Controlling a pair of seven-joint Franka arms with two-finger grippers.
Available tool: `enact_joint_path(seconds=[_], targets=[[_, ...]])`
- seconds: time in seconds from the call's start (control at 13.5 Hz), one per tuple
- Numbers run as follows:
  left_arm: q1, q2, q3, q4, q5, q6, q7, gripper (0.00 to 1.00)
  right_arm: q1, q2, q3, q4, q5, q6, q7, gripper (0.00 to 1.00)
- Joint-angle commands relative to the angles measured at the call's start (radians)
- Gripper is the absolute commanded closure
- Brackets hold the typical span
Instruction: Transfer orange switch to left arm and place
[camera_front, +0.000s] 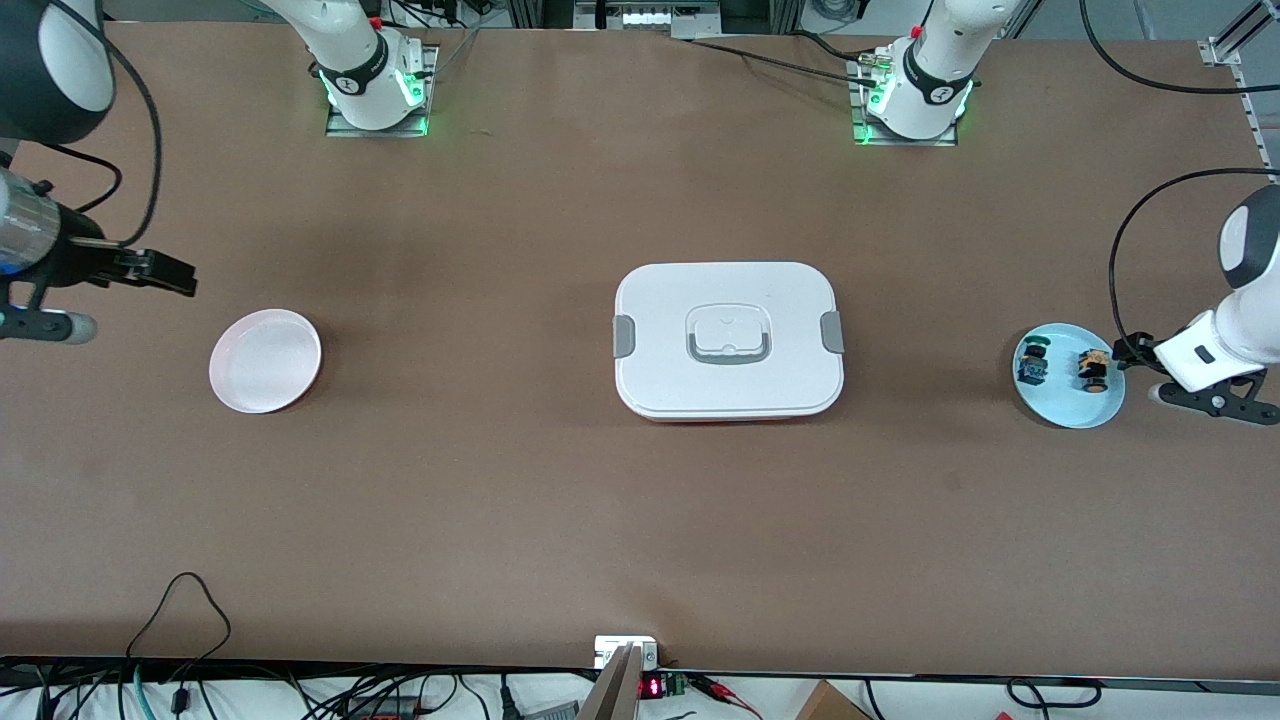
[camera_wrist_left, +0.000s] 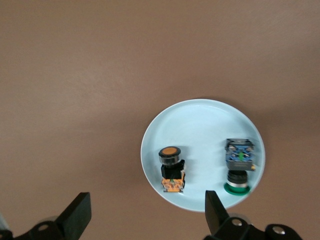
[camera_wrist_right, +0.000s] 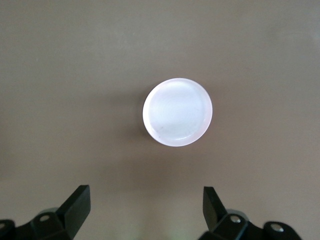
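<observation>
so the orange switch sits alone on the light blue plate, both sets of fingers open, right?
Not alone. The left wrist view shows the orange switch sharing the light blue plate with a blue-and-green switch. Left gripper and right gripper fingers are open, as stated.

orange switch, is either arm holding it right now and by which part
Nothing is held. The orange switch stands free on the light blue plate, and both the left gripper and right gripper have open, empty jaws.

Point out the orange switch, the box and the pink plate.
orange switch (camera_wrist_left: 171, 170), left wrist view, its black body.
box (camera_front: 660, 300), front view, bare lid beside the handle.
pink plate (camera_front: 265, 360), front view, its middle.
</observation>
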Motion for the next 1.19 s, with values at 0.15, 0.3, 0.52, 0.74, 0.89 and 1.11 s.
enact_joint_path(seconds=[0.15,0.3,0.52,0.74,0.89,1.11], targets=[[-0.047,0.0,-0.084,0.163,-0.098,-0.181,0.025,0.0,-0.003,0.022,-0.014,0.072,-0.046,-0.027,-0.146,0.0],[-0.097,0.0,-0.098,0.215,-0.101,-0.226,0.063,0.0,-0.018,0.022,-0.014,0.061,-0.022,-0.024,-0.152,0.0],[-0.189,-0.053,-0.07,0.249,-0.136,-0.269,0.078,0.0,-0.029,-0.002,-0.015,0.016,0.049,-0.007,-0.101,0.0],[-0.38,-0.172,0.133,0.264,-0.272,-0.273,0.081,0.0,-0.054,-0.012,-0.014,-0.026,0.07,0.065,-0.101,0.0],[-0.531,-0.242,0.338,0.293,-0.421,-0.273,0.082,0.0,-0.054,-0.024,-0.014,-0.038,0.07,0.059,-0.098,0.0],[-0.692,-0.344,0.598,0.287,-0.591,-0.318,0.085,0.0,-0.052,-0.031,-0.012,-0.032,0.06,0.004,-0.115,0.0]])
